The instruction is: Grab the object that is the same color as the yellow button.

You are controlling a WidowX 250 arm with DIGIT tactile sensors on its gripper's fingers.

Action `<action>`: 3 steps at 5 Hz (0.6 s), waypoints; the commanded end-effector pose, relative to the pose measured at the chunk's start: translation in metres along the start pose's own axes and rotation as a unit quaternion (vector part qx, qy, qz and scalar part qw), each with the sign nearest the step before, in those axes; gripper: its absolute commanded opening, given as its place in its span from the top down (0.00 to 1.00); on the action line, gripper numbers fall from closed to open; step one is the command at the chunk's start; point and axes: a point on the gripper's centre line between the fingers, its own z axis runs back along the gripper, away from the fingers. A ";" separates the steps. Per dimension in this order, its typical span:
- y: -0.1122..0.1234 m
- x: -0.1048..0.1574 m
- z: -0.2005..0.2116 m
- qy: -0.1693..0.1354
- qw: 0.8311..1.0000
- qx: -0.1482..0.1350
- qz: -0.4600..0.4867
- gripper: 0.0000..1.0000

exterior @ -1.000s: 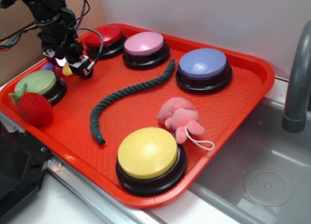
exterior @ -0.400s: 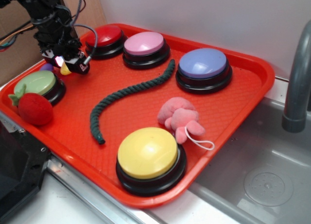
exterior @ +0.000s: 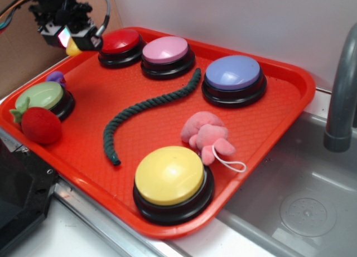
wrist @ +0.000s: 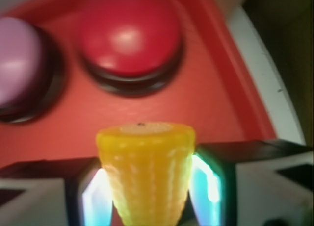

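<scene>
The object, a small yellow toy corn cob (wrist: 146, 174), is pinched between my two fingers and fills the lower middle of the wrist view. From outside, the corn cob (exterior: 72, 48) pokes out under my gripper (exterior: 70, 42), which is shut on it and raised above the tray's far left corner beside the red button (exterior: 120, 40). The yellow button (exterior: 169, 175), large and domed on a black base, sits at the tray's near edge, far from my gripper.
The red tray (exterior: 262, 131) also holds a pink button (exterior: 165, 49), a purple button (exterior: 232, 72), a pale green button (exterior: 42, 95), a red strawberry toy (exterior: 39, 125), a small purple toy (exterior: 56, 77), a green rope (exterior: 148, 109) and a pink plush (exterior: 206, 135). A sink (exterior: 304, 201) lies to the right.
My gripper has risen and moved toward the tray's far corner, carrying the corn cob up off the tray. The purple toy beside the green button is uncovered.
</scene>
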 end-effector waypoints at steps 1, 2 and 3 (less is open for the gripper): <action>-0.056 0.010 0.067 -0.040 0.996 -0.056 -0.063 1.00; -0.079 0.000 0.078 -0.046 0.992 -0.067 -0.095 1.00; -0.085 -0.004 0.077 -0.043 0.994 -0.038 -0.089 1.00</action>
